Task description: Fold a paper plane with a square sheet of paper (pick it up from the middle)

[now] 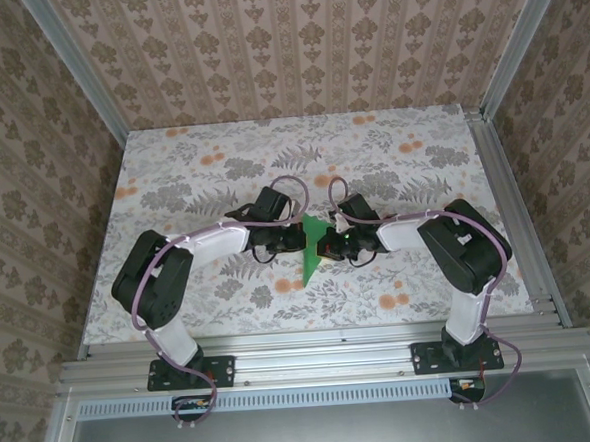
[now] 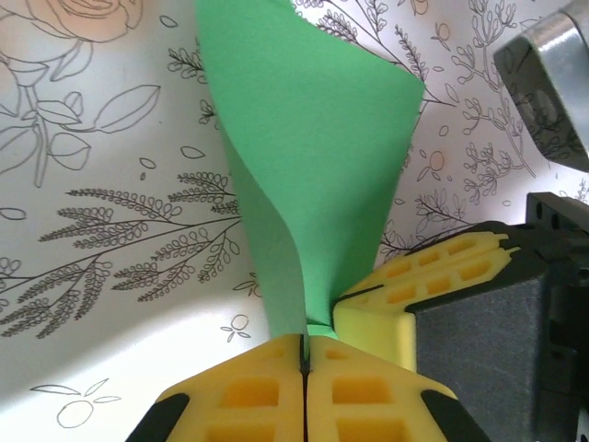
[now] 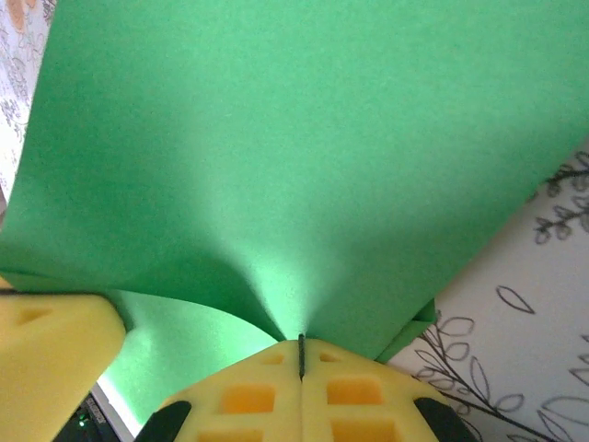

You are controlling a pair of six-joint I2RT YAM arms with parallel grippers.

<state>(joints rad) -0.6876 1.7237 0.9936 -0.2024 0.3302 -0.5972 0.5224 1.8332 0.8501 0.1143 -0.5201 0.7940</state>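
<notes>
As the top view shows, the thin bright green square sheet of paper [image 1: 312, 250] stands up between both arms at mid-table. Left wrist: the left gripper [image 2: 304, 345] pinches a curling edge of the paper. Right wrist: the right gripper [image 3: 301, 350] is clamped on it too. It looks light, floppy and easily creased, so edge grips suit it best.

bright even light; the paper [image 3: 276, 157] blurs close up.

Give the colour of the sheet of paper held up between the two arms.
The sheet of paper is plain bright green with no print. It shows best in the right wrist view.
</notes>
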